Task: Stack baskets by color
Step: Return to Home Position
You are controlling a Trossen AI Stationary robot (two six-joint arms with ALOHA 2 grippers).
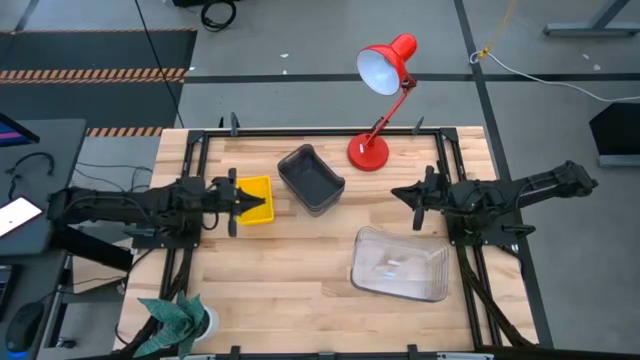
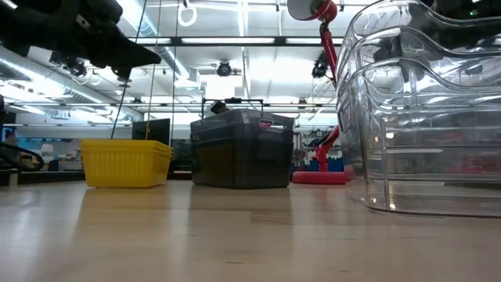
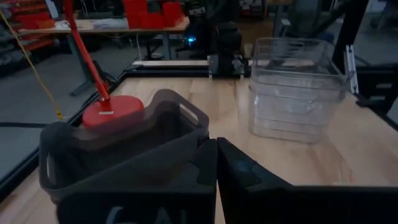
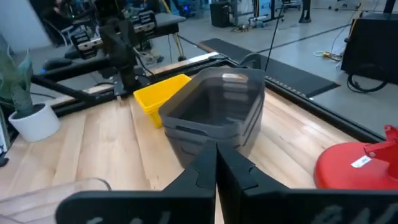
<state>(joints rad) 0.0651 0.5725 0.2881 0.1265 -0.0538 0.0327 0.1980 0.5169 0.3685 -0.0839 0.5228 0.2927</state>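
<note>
The yellow baskets (image 1: 254, 200) are sitting at the left of the pale wooden worktop (image 1: 300, 300). Their opaque walls are showing fine vertical ribs in the low view. Just beside them, toward the middle, the grey baskets (image 1: 311, 179) are standing nested in a stack. They are smoky and half see-through, with rounded corners and a handle slot in the end wall. The clear baskets (image 1: 400, 264) are resting nearer the front right, glossy and transparent, their nested rims showing as stepped bands. A red lamp (image 1: 380, 100) with a round base is standing at the far edge, near the grey stack.

The left end effector (image 1: 268, 200) is hanging above the yellow baskets without touching them, its dark fingers pressed together. The right end effector (image 1: 397, 191) is hovering between the lamp base and the clear stack, pointing toward the grey one, its fingers likewise pressed together. A potted plant (image 1: 178, 318) is standing at the front left corner.
</note>
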